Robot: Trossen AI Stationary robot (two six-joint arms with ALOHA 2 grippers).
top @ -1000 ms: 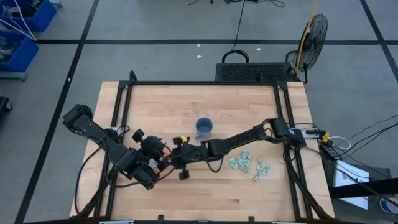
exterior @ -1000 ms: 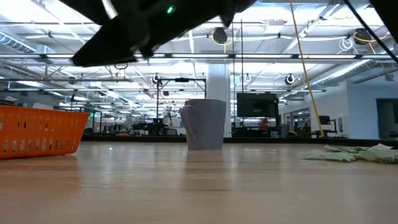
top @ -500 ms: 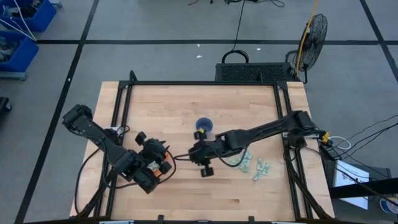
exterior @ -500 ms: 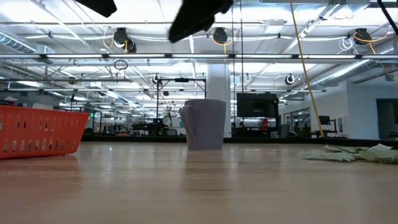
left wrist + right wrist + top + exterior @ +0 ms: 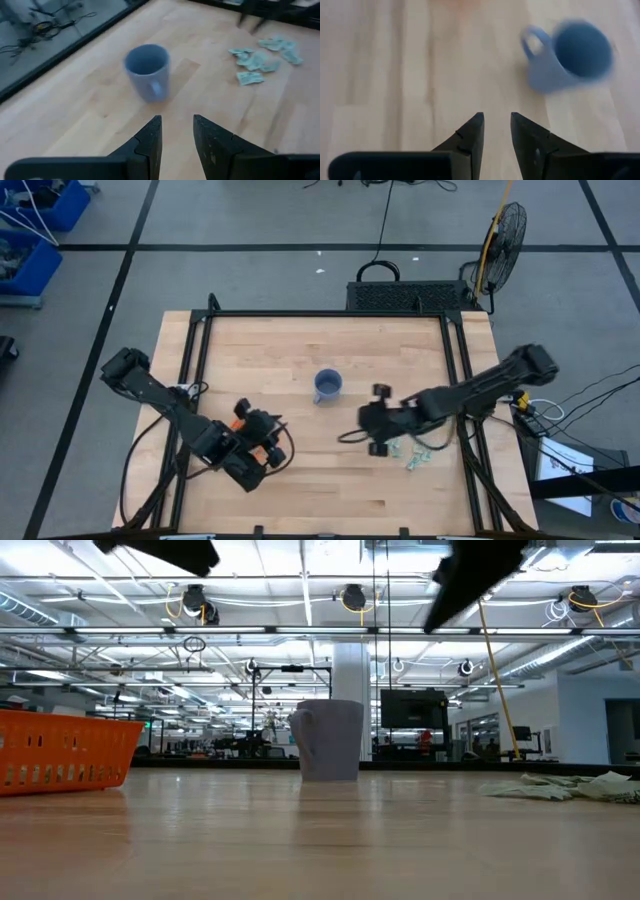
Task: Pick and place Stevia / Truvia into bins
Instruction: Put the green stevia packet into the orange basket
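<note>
High view: right pincer (image 5: pixel 372 420) hovers at the 9 o'clock edge of the Stevia / Truvia packets (image 5: pixel 408 447), which lie loose on the counter (image 5: pixel 300 360) (fingers narrowly parted, empty). Left pincer (image 5: pixel 268 438), likewise slightly parted and empty, hangs over the orange bin (image 5: pixel 62 750). Mug (image 5: pixel 327 385) stands between.

One camera looks straight down on the table (image 5: pixel 300 360); another sits level at tabletop height. Both wrist cameras and these share the mug (image 5: pixel 327 385).
</note>
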